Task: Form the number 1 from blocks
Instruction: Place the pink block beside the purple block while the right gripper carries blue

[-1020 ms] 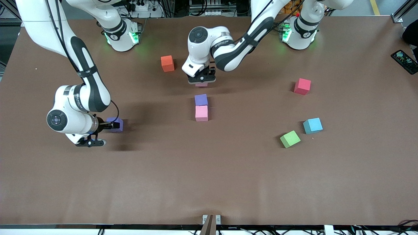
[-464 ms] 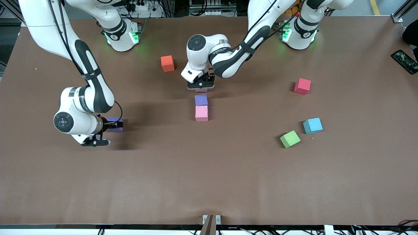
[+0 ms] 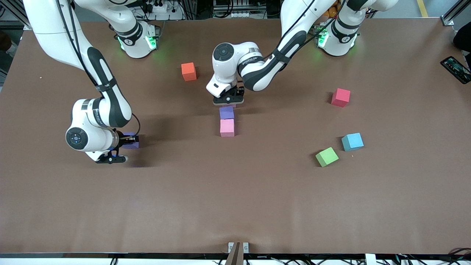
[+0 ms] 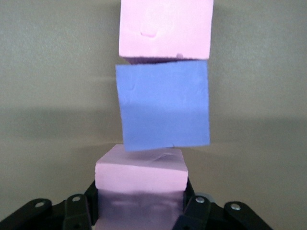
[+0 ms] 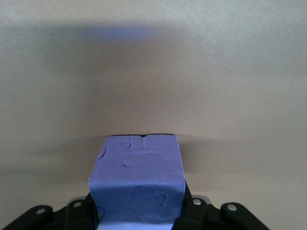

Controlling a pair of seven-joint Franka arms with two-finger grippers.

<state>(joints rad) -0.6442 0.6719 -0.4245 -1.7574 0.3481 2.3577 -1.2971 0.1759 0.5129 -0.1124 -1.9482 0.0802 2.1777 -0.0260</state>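
Two cubes formed the column as the left gripper pinched a pink cube against its purple cube, needing release, while the right gripper pinched another purple cube.

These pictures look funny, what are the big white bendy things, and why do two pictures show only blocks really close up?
The white bendy things are two robot arms. Each ends in a gripper, a two-fingered pincher. The big picture looks down on the brown table from a high camera. The two close-ups come from little cameras on the arms' wrists.

The left gripper holds a pink block, right beside a purple block that touches another pink block; together they make a line. The right gripper pinches a second purple block toward its own end of the table.

A green block lies loose on the table, and so do a light blue cube, a red cube and an orange cube.
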